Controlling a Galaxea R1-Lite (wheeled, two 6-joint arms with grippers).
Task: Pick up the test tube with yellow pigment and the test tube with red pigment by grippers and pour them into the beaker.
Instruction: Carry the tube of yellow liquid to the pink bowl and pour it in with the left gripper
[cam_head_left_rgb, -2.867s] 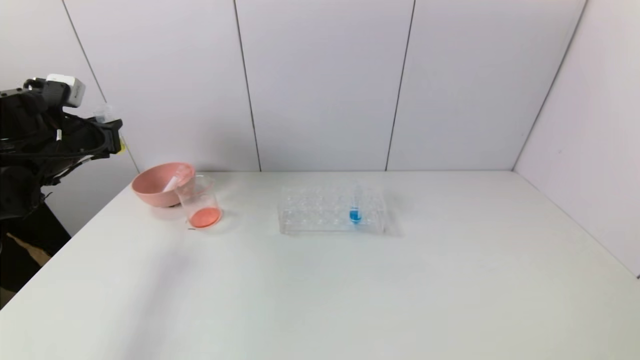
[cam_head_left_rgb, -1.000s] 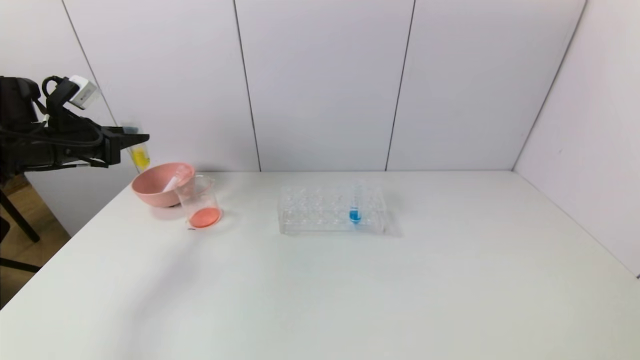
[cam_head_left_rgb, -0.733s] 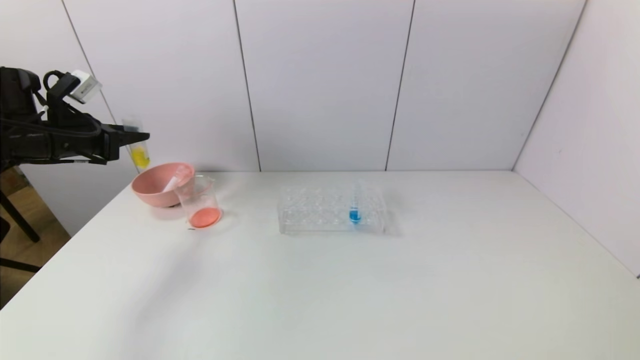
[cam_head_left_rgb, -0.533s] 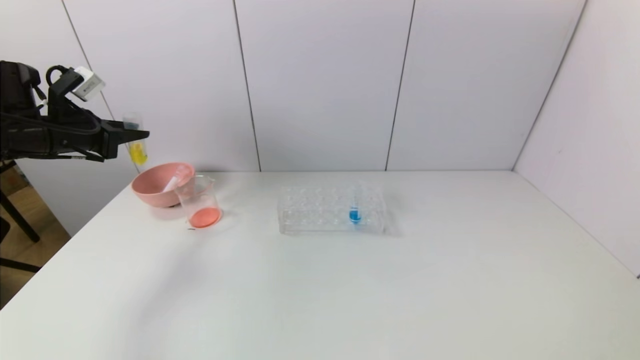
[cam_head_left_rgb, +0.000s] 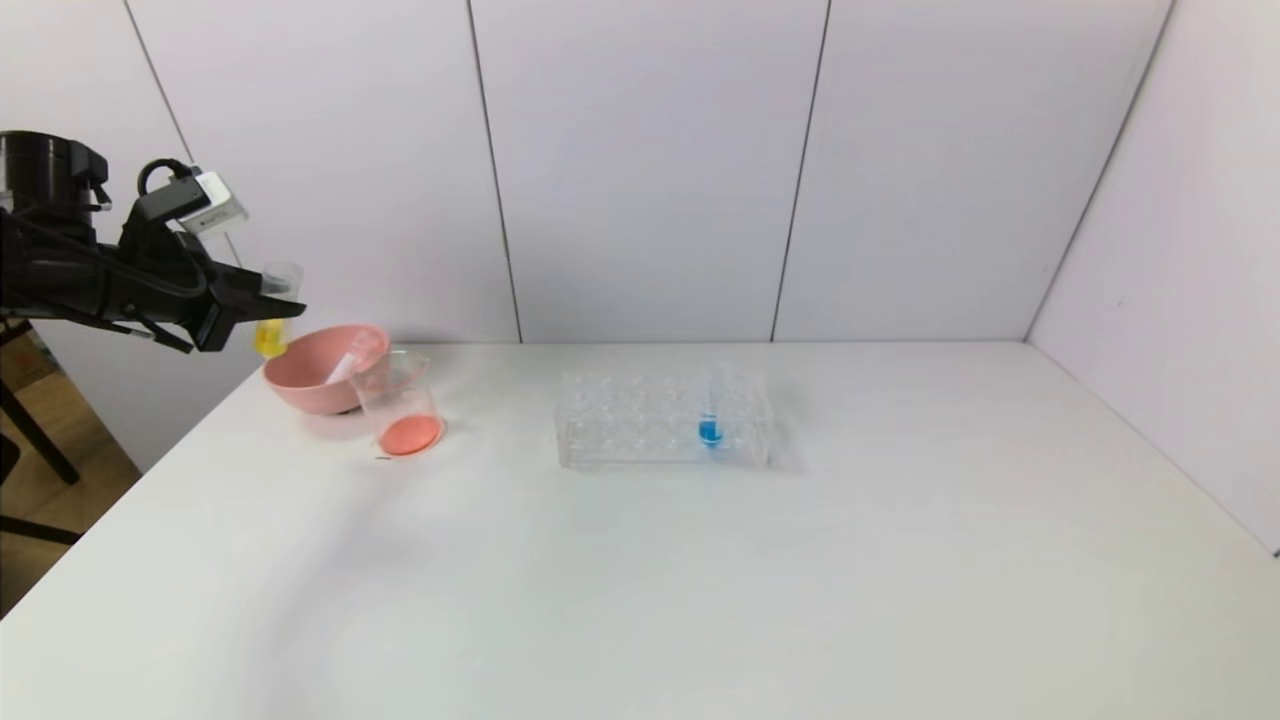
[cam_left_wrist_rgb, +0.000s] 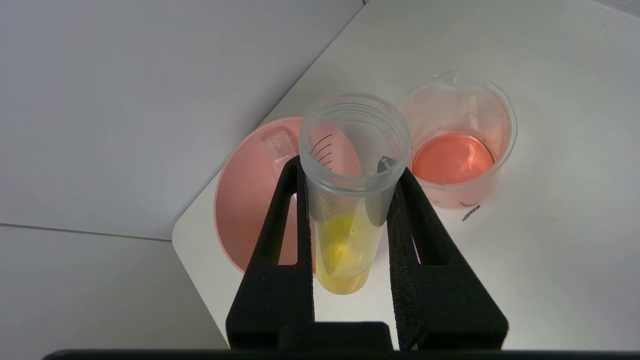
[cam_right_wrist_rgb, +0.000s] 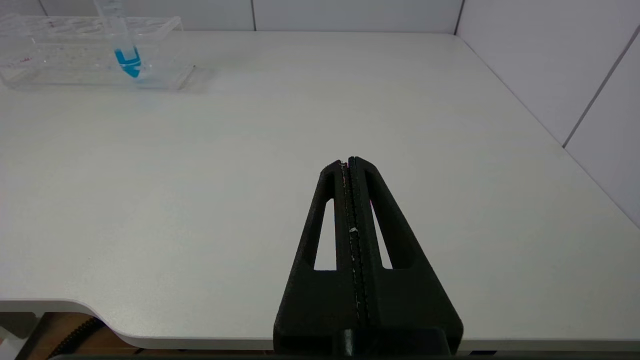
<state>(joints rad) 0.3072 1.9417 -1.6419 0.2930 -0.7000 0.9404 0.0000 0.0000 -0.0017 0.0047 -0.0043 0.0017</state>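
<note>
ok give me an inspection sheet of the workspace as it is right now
surface: white table, no spills seen
job's things: yellow test tube held near upright above the pink bowl; beaker beside the bowl holds orange-red liquid; an emptied tube lies in the bowl
clutter: clear rack with one blue tube
grippers: left gripper shut on the yellow tube; right gripper shut, empty, low over the table's near edge
cables: black cables on the left arm
surroundings: white wall panels
</note>
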